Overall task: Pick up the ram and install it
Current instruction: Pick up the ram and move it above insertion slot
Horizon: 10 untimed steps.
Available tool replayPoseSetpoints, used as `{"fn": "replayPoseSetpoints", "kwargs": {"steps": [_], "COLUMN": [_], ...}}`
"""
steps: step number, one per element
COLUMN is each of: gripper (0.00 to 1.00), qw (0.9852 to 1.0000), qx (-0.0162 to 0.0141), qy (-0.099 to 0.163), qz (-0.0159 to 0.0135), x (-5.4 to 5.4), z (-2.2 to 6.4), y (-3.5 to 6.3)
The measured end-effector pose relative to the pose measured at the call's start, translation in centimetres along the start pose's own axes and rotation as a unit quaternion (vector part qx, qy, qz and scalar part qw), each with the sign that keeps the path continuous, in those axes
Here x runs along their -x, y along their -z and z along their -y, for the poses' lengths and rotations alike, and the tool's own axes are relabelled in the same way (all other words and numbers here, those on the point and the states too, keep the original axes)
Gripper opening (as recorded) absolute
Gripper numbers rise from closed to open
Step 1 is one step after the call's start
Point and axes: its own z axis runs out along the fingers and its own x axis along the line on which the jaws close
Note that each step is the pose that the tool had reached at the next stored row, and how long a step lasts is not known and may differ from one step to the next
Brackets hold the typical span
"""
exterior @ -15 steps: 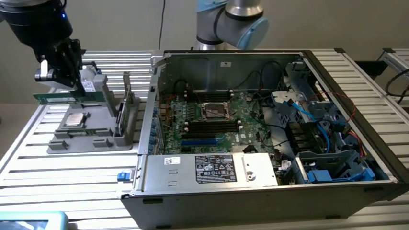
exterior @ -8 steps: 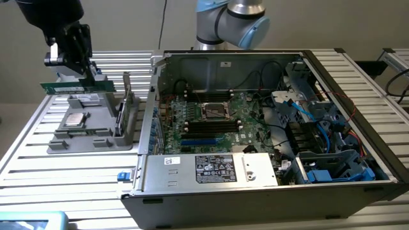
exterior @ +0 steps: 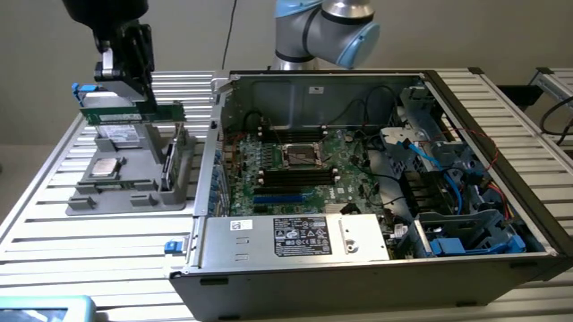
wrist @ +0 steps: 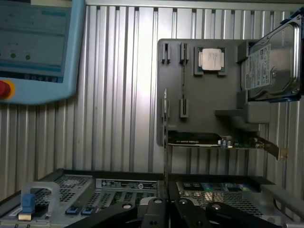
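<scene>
One ram [exterior: 134,113], a green stick with a pale label, is held lengthwise in the air above the near end of the tray [exterior: 134,198]. In the wrist view the ram [wrist: 165,142] shows edge-on as a thin strip in front of the tray [wrist: 209,99].

One claw [exterior: 141,100], black, is clamped together on the ram's upper edge. In the wrist view the claw [wrist: 166,206] tips pinch the strip from both sides.

One tray, grey, with moulded holders, lying flat on the table [exterior: 54,228]. It holds:
- one square silver processor chip [exterior: 106,168], flat in its recess near the tray's middle, also in the wrist view [wrist: 211,60];
- one hard drive [exterior: 121,136], leaning at the tray's far end, behind the ram, also in the wrist view [wrist: 270,61];
- one card [exterior: 174,157], standing on edge along the tray's side at the exterior view's right, also in the wrist view [wrist: 204,140].

One computer case [exterior: 296,90], open, just beside the tray at the exterior view's right, with the motherboard [exterior: 296,168] and its black slots [exterior: 296,178] exposed.

One pale blue control unit [wrist: 38,47] with a screen, on the table well apart from the tray.

One arm [exterior: 323,27], grey and blue, behind the case, well apart from the tray.
</scene>
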Motion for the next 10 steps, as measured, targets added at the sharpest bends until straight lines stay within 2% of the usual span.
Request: {"fn": "replayPoseSetpoints", "kwargs": {"steps": [4, 10], "gripper": [0.12, 0.12], "qw": [1.0000, 1.0000], "qx": [0.0000, 0.0000], "qy": [0.000, 0.000], "qz": [0.0002, 0.0002], "x": [0.0, -0.1], "z": [1.81, 4.54], "y": [0.36, 0.40]}}
